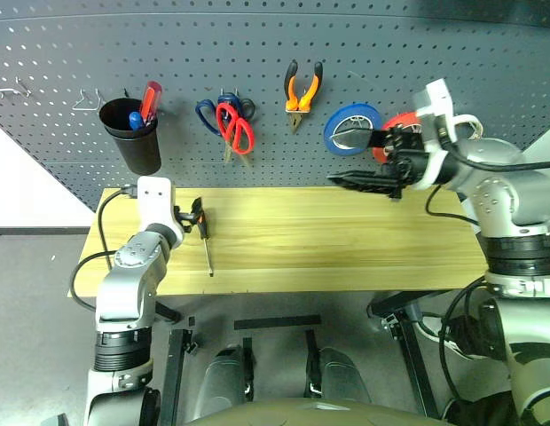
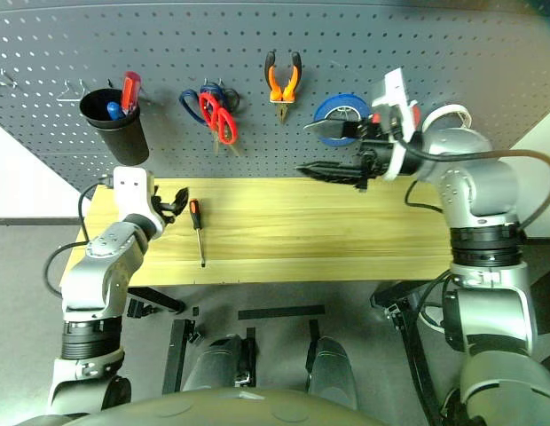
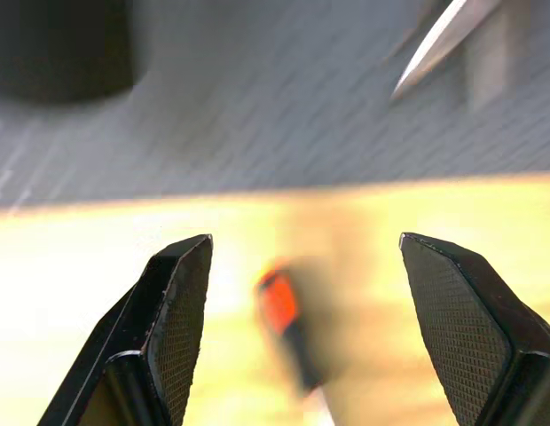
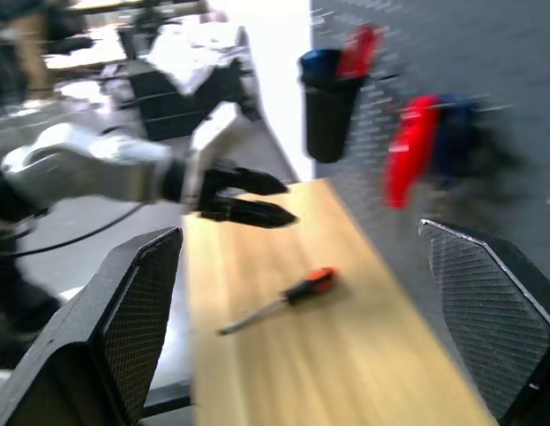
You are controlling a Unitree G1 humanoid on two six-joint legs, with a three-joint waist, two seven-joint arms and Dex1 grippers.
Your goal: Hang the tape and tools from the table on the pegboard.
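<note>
Table (image 1: 346, 240): screwdriver (image 1: 205, 238) lying free; both grippers' jaws spread, holding nothing.

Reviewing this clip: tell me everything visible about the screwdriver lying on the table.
The screwdriver has a black handle with an orange band near its butt and a thin bare metal shaft. It lies flat on the table near its left end, handle toward the pegboard, tip toward the table's front edge. Only the wood touches it. The left gripper hangs open just beside the handle, not gripping it. It is not yet hung.
</note>
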